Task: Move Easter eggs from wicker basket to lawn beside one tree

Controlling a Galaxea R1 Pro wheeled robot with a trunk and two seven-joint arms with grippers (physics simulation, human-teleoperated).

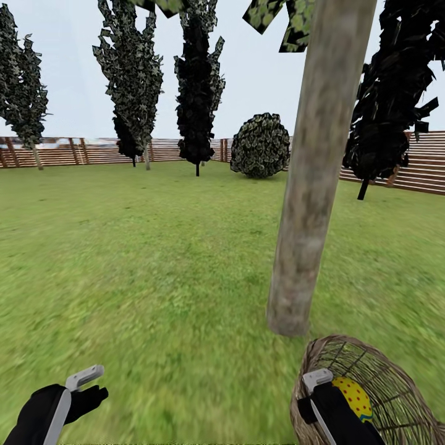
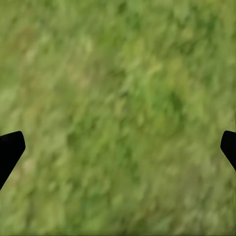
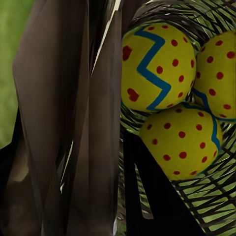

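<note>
**Desk:** Where do our grippers stand?

**Field:** Our right gripper (image 1: pixel 318 395) reaches into the wicker basket (image 1: pixel 377 371) at five o'clock in the head view. One dark finger (image 3: pixel 157 196) lies just under the lowest egg; whether the jaws are parted or pinched, we cannot tell. Our left gripper (image 1: pixel 86 383), at seven o'clock, hangs over bare lawn (image 2: pixel 118 98) with its fingertips (image 2: pixel 10 147) spread wide, holding nothing.

**Desk:** And the eggs?

**Field:** All three Easter eggs (image 3: pixel 182 140) sit bunched together inside the basket, touching one another, seen through the right wrist camera. From the head we glimpse one yellow, red-dotted egg (image 1: pixel 353 395) beside our gripper.

**Desk:** How will they handle?

**Field:** We judge them light, hard-shelled and smooth, so likely slippery and ready to roll. Best taken across the widest middle, one finger on each side, squeezed gently. The basket's open weave looks light too, and may shift or tip if nudged.

**Desk:** The drop spot?

**Field:** The grey-tan tree trunk (image 1: pixel 309 185) rises near the basket, at about eleven o'clock from it, with open grass around its base.
</note>
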